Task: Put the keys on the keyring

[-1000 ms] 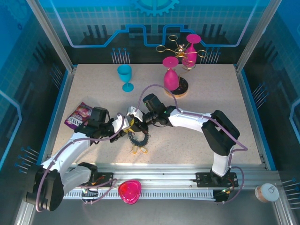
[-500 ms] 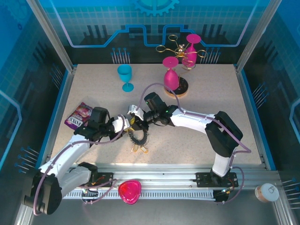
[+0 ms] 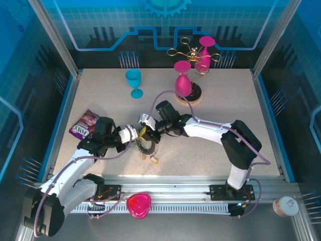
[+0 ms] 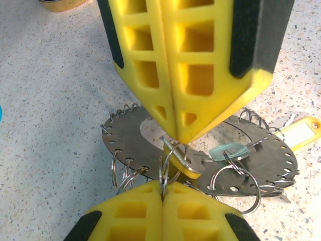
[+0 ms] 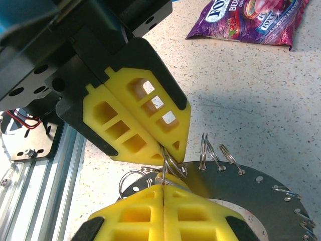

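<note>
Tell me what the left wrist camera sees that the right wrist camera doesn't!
Left wrist, not right wrist: a yellow-tagged key beside the keyring and a greenish key on the disc. Right wrist, not left wrist: the purple snack bag and the metal rail. Both: the grey keyring, its wire loops, and the left gripper and right gripper, shut, tips nearly meeting.

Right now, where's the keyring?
Top view: the keyring is held up over the table, near side, slightly left of centre, just under where the left pincer and right pincer meet tip to tip.
</note>
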Available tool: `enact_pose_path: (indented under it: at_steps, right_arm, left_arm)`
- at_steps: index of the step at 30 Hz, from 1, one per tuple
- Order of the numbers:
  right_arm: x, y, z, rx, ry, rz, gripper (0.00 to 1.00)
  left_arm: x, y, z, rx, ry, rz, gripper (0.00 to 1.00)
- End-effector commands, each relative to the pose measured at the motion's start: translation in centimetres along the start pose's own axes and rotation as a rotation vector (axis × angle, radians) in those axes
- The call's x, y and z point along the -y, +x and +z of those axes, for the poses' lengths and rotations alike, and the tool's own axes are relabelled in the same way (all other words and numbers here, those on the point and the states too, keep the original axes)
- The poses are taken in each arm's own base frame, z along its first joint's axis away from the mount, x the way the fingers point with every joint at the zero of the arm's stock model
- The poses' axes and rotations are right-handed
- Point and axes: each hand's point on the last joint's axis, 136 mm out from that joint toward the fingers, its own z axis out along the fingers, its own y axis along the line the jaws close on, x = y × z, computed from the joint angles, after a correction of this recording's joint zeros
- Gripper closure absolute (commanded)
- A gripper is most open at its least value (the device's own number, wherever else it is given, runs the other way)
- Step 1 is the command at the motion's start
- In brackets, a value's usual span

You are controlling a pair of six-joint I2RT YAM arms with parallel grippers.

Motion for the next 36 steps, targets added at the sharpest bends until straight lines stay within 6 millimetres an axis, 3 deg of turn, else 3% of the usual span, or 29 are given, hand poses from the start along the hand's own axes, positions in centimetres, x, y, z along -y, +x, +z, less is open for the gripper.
enact_pose_path:
  at_steps: [1, 7, 11, 15, 25, 36]
  right_arm:
    - [0.7, -0.1, -1.0, -0.004, 0.041, 0.023, 1.0]
    - [0.5, -0.1, -1.0, 0.009, 0.033, 0.04, 1.0]
    - [-0.2, -0.3, -2.0, 0.057, 0.027, 0.032, 0.63]
    - [-1.0, 0.6, -3.7, 0.055, 0.059, -0.033, 0.52]
    - [-2.0, -0.5, -7.1, 0.044, 0.173, -0.225, 0.53]
    - [-2.4, -1.5, -5.5, 0.042, 0.135, -0.273, 0.57]
  left_arm:
    - [-0.1, -1.1, -0.2, 0.053, -0.016, 0.048, 1.0]
    - [0.3, -1.4, -0.5, 0.07, -0.025, 0.096, 1.0]
    - [0.3, -1.8, -0.5, 0.087, -0.056, 0.156, 1.0]
    - [0.4, -2.5, -0.7, 0.106, -0.075, 0.215, 1.0]
    - [0.8, -4.1, -0.5, 0.155, -0.101, 0.375, 1.0]
    - [1.6, -5.2, -0.3, 0.178, -0.085, 0.45, 1.0]
